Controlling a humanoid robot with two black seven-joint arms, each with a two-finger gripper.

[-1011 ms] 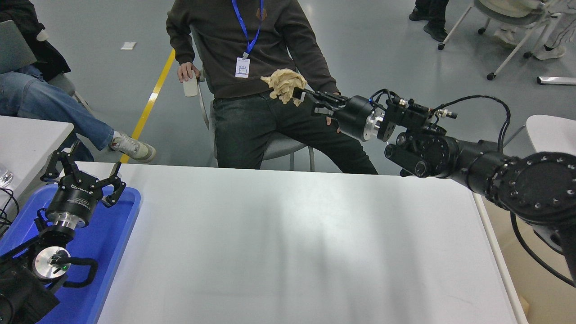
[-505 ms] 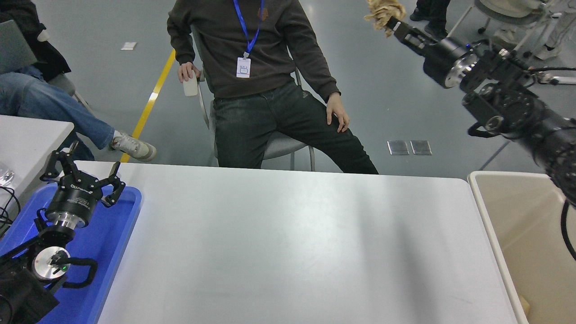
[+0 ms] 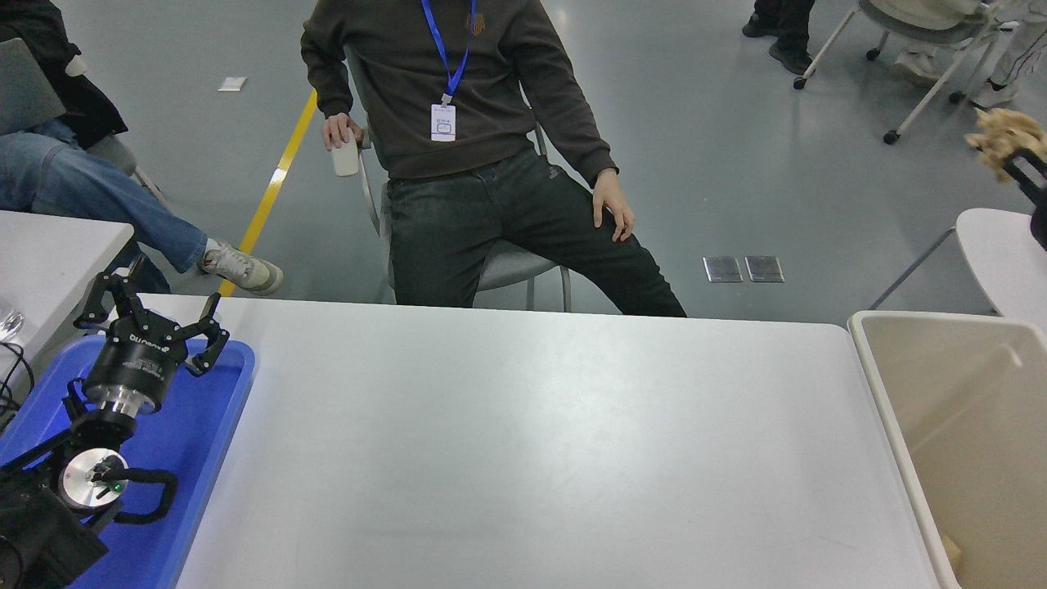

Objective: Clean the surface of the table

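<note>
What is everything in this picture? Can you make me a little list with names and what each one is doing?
table surface: white, nothing lying on it
left gripper: open, parked over the blue tray
right gripper: at the right edge, high above the beige bin, shut on crumpled tan paper
beige bin: beside the table's right end
person: sitting at the far side, one hand on a knee
</note>
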